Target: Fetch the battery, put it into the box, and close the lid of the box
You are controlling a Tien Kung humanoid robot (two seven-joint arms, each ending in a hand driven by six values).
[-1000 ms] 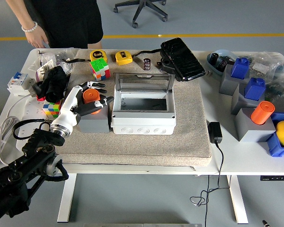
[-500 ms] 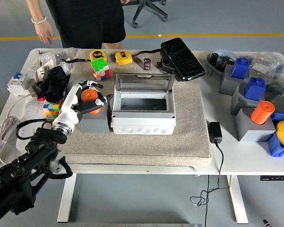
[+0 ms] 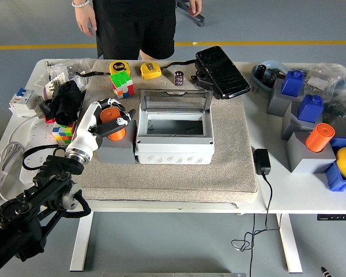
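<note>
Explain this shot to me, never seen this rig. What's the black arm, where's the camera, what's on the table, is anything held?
The single view comes from a camera high on a humanoid robot, looking down over a white table. The black arm from the lower left is the robot's left arm; its left hand has its fingers curled around an orange cylinder, presumably the battery, which sits in a grey holder. The right arm is out of view.

Beside the holder, on a beige mat, stands a white box with its clear lid raised. Around lie tape measures, puzzle cubes, a black case and blue and grey blocks; a second orange cylinder is at the right.

A person in black stands at the far side, touching nothing.
</note>
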